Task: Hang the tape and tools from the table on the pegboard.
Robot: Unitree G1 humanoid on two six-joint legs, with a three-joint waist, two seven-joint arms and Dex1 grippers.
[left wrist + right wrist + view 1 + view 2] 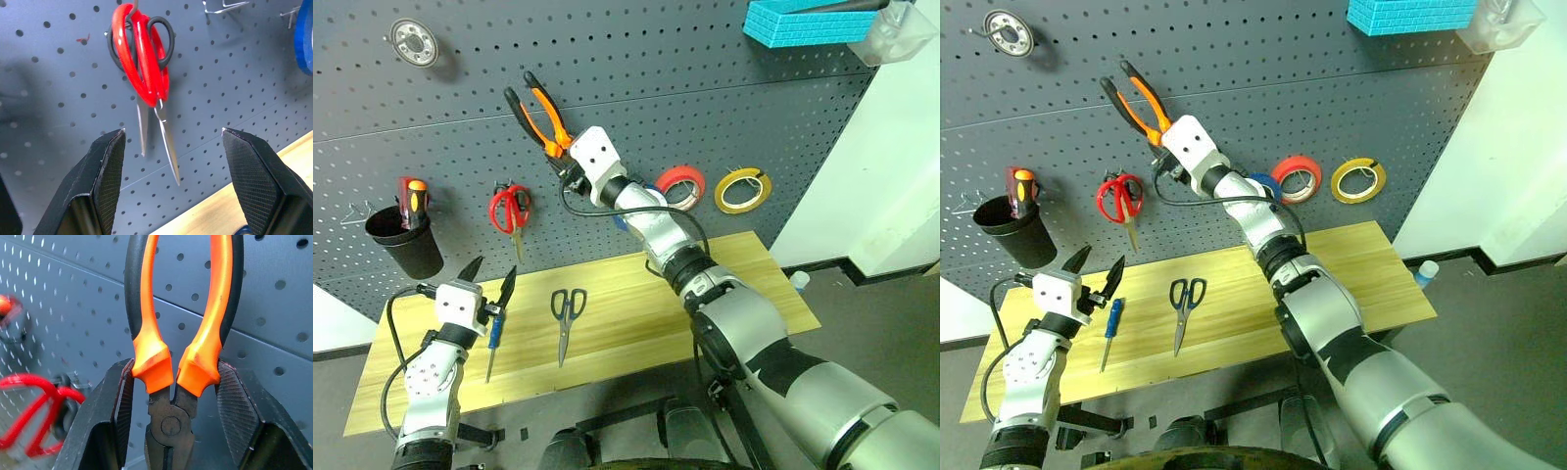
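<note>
The right gripper [171, 396] is clamped on the pliers [540, 116], its two black fingers pressing the orange-and-black handles just above the pivot, the handles rising up against the pegboard [636, 98]. The left gripper [171, 161] hangs with its fingers spread and nothing between them, above the near left part of the table [734, 269] and facing the red-handled scissors [144, 63] that hang on the board. On the table beside it lies the blue-handled screwdriver [493, 338], and further right the dark grey-handled scissors [567, 311]. The yellow tape [742, 190] hangs on the pegboard next to the red roll [680, 184]. A black cup [404, 240] holding a red-and-orange screwdriver [413, 202] hangs at the left.
</note>
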